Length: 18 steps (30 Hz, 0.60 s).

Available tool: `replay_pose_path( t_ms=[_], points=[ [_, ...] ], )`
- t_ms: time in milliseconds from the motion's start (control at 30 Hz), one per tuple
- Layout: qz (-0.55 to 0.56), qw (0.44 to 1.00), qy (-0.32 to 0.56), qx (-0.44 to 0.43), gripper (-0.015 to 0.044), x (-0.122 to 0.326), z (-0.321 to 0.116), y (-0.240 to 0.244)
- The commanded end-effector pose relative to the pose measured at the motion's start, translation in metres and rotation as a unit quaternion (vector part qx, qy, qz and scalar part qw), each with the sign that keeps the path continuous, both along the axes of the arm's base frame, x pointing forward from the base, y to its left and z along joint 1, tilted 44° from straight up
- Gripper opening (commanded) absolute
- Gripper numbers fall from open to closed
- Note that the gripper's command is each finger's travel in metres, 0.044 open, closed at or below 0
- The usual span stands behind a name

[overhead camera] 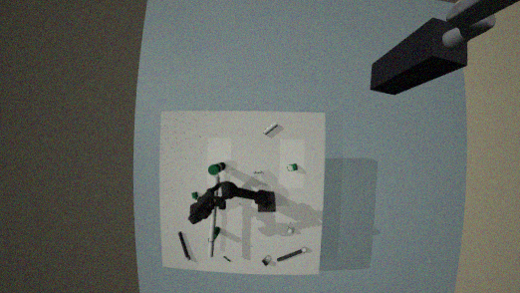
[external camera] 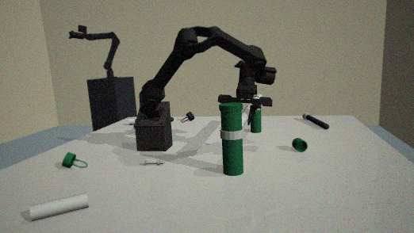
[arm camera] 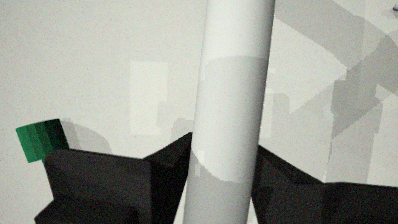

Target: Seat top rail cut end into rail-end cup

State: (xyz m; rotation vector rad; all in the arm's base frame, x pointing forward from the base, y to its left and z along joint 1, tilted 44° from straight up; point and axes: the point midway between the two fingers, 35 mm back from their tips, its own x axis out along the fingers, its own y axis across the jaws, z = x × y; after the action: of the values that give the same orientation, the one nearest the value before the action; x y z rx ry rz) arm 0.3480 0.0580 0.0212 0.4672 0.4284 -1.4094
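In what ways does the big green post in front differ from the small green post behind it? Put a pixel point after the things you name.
The big post [external camera: 232, 158] stands nearer the exterior camera; the small post [external camera: 256, 124] stands farther back. The big post looks thicker and taller in that view, the small post slimmer and shorter. Both are green and upright.

Robot arm [overhead camera: 244, 191] [external camera: 198, 40] is bending up & over in a big hump, w/ its wrist [external camera: 247, 77] pointing down at the far end. Gripper [external camera: 251, 108] [arm camera: 218, 141] is hanging low, its 2 black fingers standing part-way apart & pinching tight.
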Motion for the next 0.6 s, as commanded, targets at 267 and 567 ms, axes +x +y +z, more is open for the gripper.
replay_pose_path(
  t_ms=[267,567],
  points=[
    [0.006,1.000,-0.007,-0.003,0.0000,0.0027,0.0125,-0.0042],
    [0.000,1.000,0.001,-0.001,0.0000,0.0013,0.0079,-0.0066]
  ],
)
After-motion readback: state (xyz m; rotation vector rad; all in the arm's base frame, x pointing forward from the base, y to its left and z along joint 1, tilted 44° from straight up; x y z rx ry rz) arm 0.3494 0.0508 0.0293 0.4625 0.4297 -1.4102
